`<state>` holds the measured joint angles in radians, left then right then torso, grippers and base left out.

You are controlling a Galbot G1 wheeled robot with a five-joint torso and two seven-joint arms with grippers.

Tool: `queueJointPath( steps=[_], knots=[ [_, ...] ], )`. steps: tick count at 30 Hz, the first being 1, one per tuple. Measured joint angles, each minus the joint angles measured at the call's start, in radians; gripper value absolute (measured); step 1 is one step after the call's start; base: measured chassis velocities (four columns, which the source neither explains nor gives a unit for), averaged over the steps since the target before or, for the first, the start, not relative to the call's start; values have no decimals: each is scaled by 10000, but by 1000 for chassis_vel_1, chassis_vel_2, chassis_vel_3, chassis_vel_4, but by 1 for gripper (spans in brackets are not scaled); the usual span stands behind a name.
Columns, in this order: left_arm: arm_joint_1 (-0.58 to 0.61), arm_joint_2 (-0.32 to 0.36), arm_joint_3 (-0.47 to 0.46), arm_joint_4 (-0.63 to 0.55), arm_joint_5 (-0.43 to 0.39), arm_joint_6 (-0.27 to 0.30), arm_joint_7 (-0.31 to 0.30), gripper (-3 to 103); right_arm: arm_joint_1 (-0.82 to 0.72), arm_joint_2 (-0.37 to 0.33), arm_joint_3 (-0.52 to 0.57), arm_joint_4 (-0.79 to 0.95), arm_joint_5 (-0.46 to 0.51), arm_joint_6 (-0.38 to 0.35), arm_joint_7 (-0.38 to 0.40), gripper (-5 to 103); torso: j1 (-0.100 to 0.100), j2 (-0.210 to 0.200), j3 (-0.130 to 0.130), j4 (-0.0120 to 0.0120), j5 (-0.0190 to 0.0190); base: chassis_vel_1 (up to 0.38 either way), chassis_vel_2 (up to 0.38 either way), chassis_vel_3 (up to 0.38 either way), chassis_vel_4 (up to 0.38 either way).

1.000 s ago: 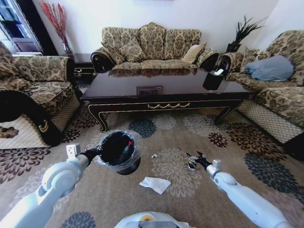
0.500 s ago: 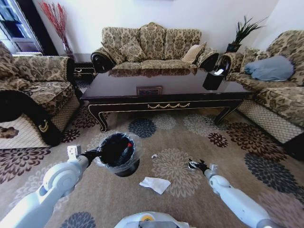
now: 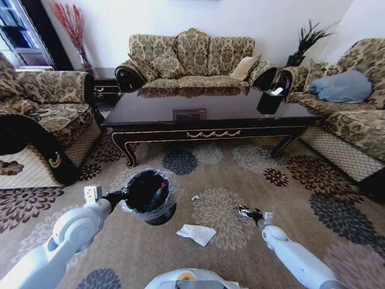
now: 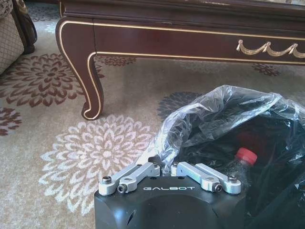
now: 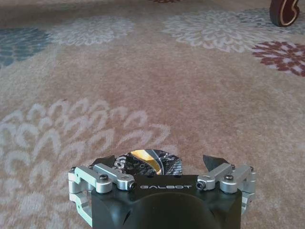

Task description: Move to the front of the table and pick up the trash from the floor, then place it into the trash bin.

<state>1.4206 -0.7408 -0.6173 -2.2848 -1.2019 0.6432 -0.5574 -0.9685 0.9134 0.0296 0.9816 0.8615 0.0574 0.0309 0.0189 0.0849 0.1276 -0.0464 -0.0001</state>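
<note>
Right gripper [image 5: 159, 164] low over the beige medallion-patterned carpet [image 3: 313, 186], at about 4 o'clock from the head view's centre. Its fingers are spread wide, straddling the dark shiny crinkled foil wrapper [image 5: 145, 162], not yet closed on it. Whether the tips touch the pile, hard to say.

To do this well: keep the tips level and pressed just into the carpet, then close squarely so the slick foil doesn't skate out sideways.

Left gripper [image 4: 167, 164] at 8 o'clock is clenched on the crinkly clear bag lining the small round black bin [image 3: 147, 191]; a clear red-capped plastic bottle [image 4: 240, 162] lies inside.

Crumpled white paper [image 3: 196, 233] at 6 o'clock, tiny white scrap [image 3: 195, 197] near centre, both on the floor. Glossy dark wood table [image 3: 210, 129] with gold trim at 12 o'clock.
</note>
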Motion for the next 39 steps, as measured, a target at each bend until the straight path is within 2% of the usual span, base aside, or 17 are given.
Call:
queueJointPath(
  steps=[4,5,7,11,14,15,17,19,21,22,26,29,33,35,37,39],
  knots=[
    [49,-18,-2,-41,25,-3,-3,4,-62,81,-49,-16,-306,59,-11,100,0,1,0,-1,1,0,0,0,0],
    [70,-24,-5,-55,30,-4,-3,4,-79,110,-74,-31,-396,74,-16,103,-1,0,0,-1,1,0,0,0,0],
    [105,-33,-16,-78,50,-5,-3,4,-94,164,-98,-76,-549,115,-23,99,0,0,0,-1,2,0,0,0,0],
    [131,-37,-34,-89,84,-6,-6,4,-96,198,-111,-110,-659,148,-38,98,0,0,0,-1,1,0,0,0,0],
    [155,-59,-41,-109,109,-11,-7,4,-86,196,-118,-111,-714,198,-57,83,0,0,0,-1,1,0,0,0,0],
    [155,-59,-41,-109,109,-11,-7,4,-86,196,-118,-111,-714,198,-57,83,0,0,0,-1,1,0,0,0,0],
    [187,-82,-41,-115,163,-13,-7,4,-83,183,-118,-111,-732,220,-61,73,0,0,0,-1,1,0,0,0,0],
    [196,-89,-41,-115,188,-14,-7,4,-85,175,-119,-111,-742,231,-66,73,0,0,0,-1,0,0,0,0,0],
    [202,-93,-42,-117,207,-20,-8,4,-98,166,-120,-111,-777,254,-78,61,0,0,0,-1,1,0,0,0,0],
    [202,-93,-42,-117,207,-20,-8,4,-98,166,-120,-111,-777,254,-78,61,0,0,0,-1,1,0,0,0,0],
    [234,-88,-68,-162,207,-26,-8,4,-171,163,-124,-54,-897,308,-104,40,0,0,0,-1,1,0,0,0,0],
    [255,-86,-92,-174,207,-27,-8,4,-220,160,-124,-15,-1006,358,-116,35,0,0,0,-1,1,0,0,0,0],
    [290,-88,-107,-215,213,-27,-12,4,-270,128,-70,9,-1256,466,-149,13,0,0,0,-2,0,0,0,0,0],
    [298,-92,-107,-229,221,-27,-12,4,-272,120,-35,3,-1328,494,-164,13,0,0,-1,-2,0,0,0,0,0],
    [321,-109,-108,-251,245,-28,-17,4,-278,100,29,-14,-1424,557,-194,3,0,1,0,-1,0,0,0,0,0],
    [341,-120,-107,-282,257,-29,-18,4,-289,69,71,-13,-1467,638,-209,2,0,0,0,-1,1,0,0,0,0]
  ],
)
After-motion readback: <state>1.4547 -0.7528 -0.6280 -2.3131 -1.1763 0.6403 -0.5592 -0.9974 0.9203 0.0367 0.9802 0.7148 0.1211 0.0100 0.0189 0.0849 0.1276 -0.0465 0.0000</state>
